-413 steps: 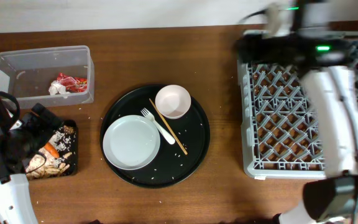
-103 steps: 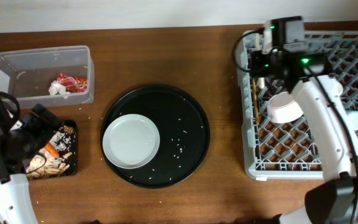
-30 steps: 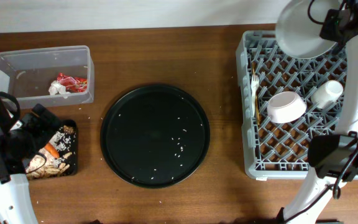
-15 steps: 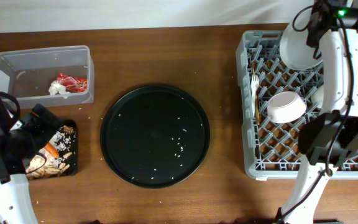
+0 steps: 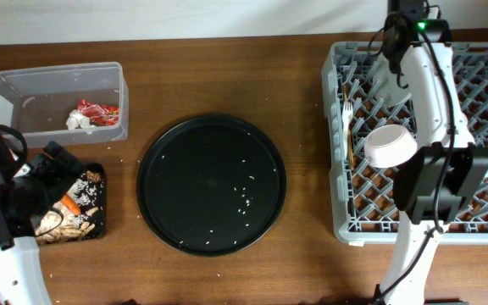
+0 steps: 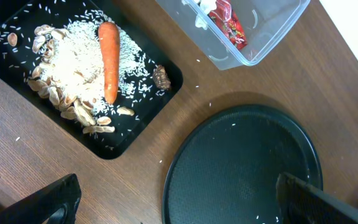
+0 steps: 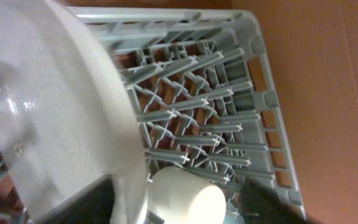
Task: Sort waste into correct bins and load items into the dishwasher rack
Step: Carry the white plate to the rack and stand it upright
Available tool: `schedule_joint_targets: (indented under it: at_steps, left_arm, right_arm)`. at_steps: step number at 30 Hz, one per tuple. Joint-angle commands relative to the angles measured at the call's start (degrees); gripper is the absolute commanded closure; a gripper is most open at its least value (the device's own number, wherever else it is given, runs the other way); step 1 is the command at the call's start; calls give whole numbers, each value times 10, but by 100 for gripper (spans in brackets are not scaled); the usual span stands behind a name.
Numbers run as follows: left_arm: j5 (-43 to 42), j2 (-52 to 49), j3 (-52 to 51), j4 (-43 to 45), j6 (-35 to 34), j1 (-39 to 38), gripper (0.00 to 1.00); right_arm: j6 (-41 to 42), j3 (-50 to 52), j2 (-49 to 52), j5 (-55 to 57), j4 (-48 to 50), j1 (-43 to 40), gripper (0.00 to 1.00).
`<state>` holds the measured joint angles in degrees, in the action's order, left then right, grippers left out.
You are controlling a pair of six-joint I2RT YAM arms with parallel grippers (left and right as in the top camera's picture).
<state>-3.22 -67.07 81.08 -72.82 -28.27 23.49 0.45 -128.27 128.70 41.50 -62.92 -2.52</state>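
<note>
- Since half a second ago the pale plate (image 7: 48,106) has come down on edge among the dishwasher rack (image 7: 229,124) tines, beside the cream cup (image 7: 191,191)
- Right gripper (image 7: 176,205): jaws part-way apart around its rim; whether they clamp it, I cannot tell. Left gripper (image 6: 179,202) gapes wide, empty
- If its rim misses a slot, it may topple onto the cup

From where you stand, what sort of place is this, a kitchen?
Likely a test bench staged as a dish-clearing station rather than a kitchen: a wooden table, a grey dishwasher rack with a bowl and a plate, and a black tray of rice and a carrot.
</note>
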Motion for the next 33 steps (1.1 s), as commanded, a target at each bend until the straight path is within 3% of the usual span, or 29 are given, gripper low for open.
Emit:
schedule_joint_targets:
  at_steps: [1,4,7,10,13,18,22,26,33]
  left_arm:
    - [-4,1,-2,1,7,2,1]
    - [-4,1,-2,1,7,2,1]
    - [-4,1,-2,1,7,2,1]
    - [-4,1,-2,1,7,2,1]
    - [-4,1,-2,1,7,2,1]
    - [-4,1,-2,1,7,2,1]
    - [-4,1,-2,1,7,2,0]
    - [-4,1,-2,1,7,2,1]
    - [-4,1,-2,1,7,2,1]
  right_arm:
    - [29,-71,-24,-53,-22,14,12]
    - [69,-169,-43,-131,-88,13,1]
    - [122,-290,-66,-261,-202,13,1]
    - [171,-344,-102,-317,-341,14,1]
    - [140,-285,-172,-422,-344,23,1]
    - [141,-77,-340,-394,-344,80,1]
    - [205,114,-447,-386,-344,135,1]
    - [205,145,-434,-456,-344,134,1]
    - [155,146,-432,-454,-344,134,1]
